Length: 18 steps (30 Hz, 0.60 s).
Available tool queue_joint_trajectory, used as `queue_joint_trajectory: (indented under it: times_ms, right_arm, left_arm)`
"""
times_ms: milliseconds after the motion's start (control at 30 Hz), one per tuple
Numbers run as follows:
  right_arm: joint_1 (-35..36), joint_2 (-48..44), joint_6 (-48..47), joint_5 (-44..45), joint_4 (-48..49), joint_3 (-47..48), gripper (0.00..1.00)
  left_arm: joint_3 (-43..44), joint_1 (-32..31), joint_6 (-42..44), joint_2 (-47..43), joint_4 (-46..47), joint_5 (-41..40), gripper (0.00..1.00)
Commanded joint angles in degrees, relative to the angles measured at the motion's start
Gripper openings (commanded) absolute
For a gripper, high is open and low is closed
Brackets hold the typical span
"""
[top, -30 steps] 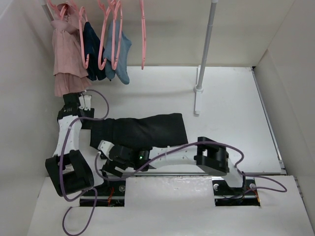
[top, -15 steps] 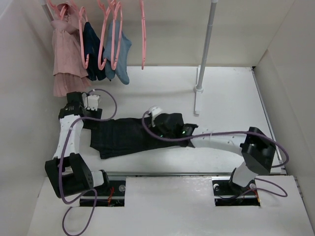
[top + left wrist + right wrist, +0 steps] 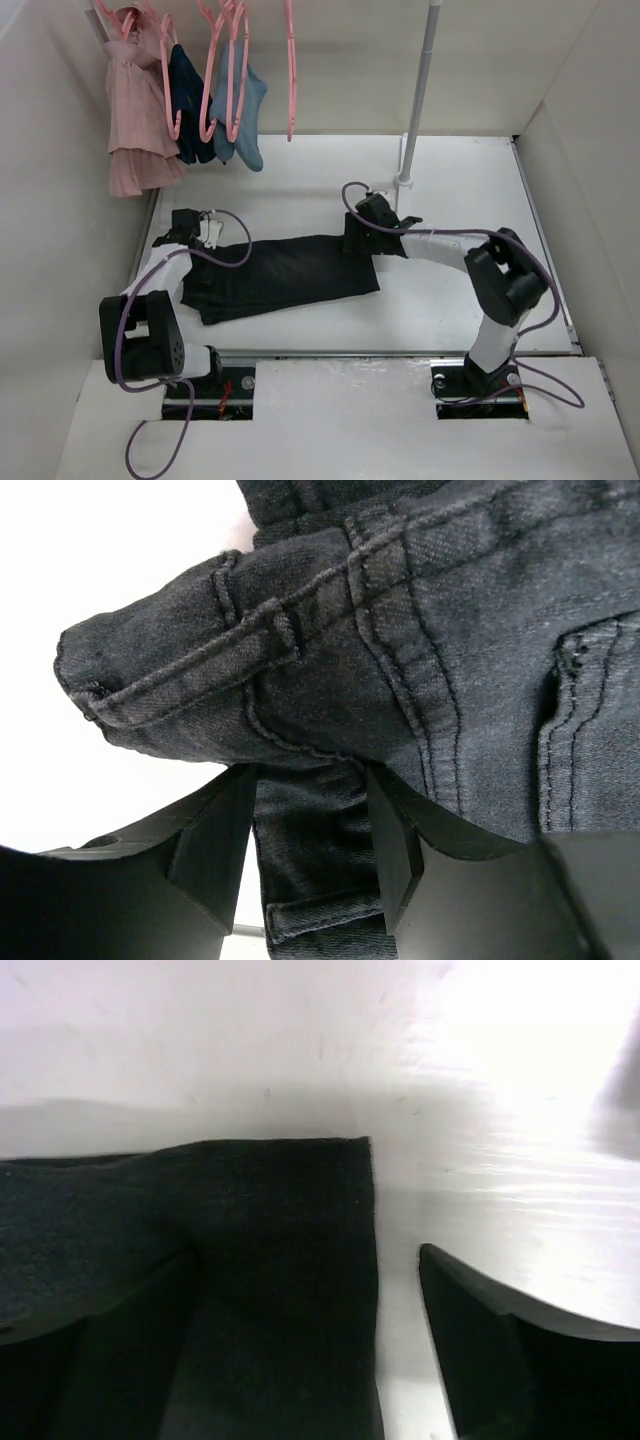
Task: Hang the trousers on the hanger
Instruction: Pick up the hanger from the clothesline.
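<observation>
Left jaws: part open around trousers (image 3: 400, 660) waistband, apparently for lifting.
Right jaws: held apart, hem between them, ungripped.

The trousers (image 3: 285, 275), black denim with both legs together, lie flat on the white surface (image 3: 460, 180), stretched left to right. The waistband is bunched at the left end and the hems are at the right. The hanger (image 3: 291, 80), thin, pink and bare, hangs at the far side.
</observation>
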Motion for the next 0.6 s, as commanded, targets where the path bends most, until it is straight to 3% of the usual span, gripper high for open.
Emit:
queue_joint_trajectory:
  times_ms: [0,67,100,167,333,500,533,567]
  right_arm:
    - [0.5,4.0,1.7,-2.3,-0.6,1.9,0.9]
    - [0.0,4.5,2.6,-4.6,1.8,-1.1,0.67]
    - [-0.6,3.7,4.2,-4.6,2.5,-1.8,0.35]
    - [-2.0,2.2,6.5,-2.3,2.5,-4.2,0.0]
    - [-7.6,-7.7,14.7,1.0,0.9,-11.3,0.0]
    - [-8.3,-16.0,14.8,6.4,-1.3,-15.3,0.01]
    - [-8.3,-16.9,14.8,6.4,-1.4,-16.1,0.06]
    - [-8.3,-18.7,12.7,6.4,-2.0,-16.1,0.29]
  left_arm:
    - [-3.2,-0.2,1.2,-1.0,3.3,-7.1,0.44]
    - [-3.7,-0.7,1.9,-1.8,3.3,-7.1,0.44]
    - [-3.7,-0.7,2.4,-2.7,3.8,-6.6,0.44]
    - [-3.7,-0.7,3.1,-3.4,4.3,-6.6,0.44]
    - [-1.8,-1.2,3.9,-3.4,4.3,-6.6,0.44]
    - [2.2,-3.3,2.6,-2.8,3.2,-4.8,0.44]
    - [2.9,-3.9,1.7,-2.8,2.5,-4.0,0.43]
    - [3.5,-4.4,1.7,-3.5,1.8,-3.4,0.43]
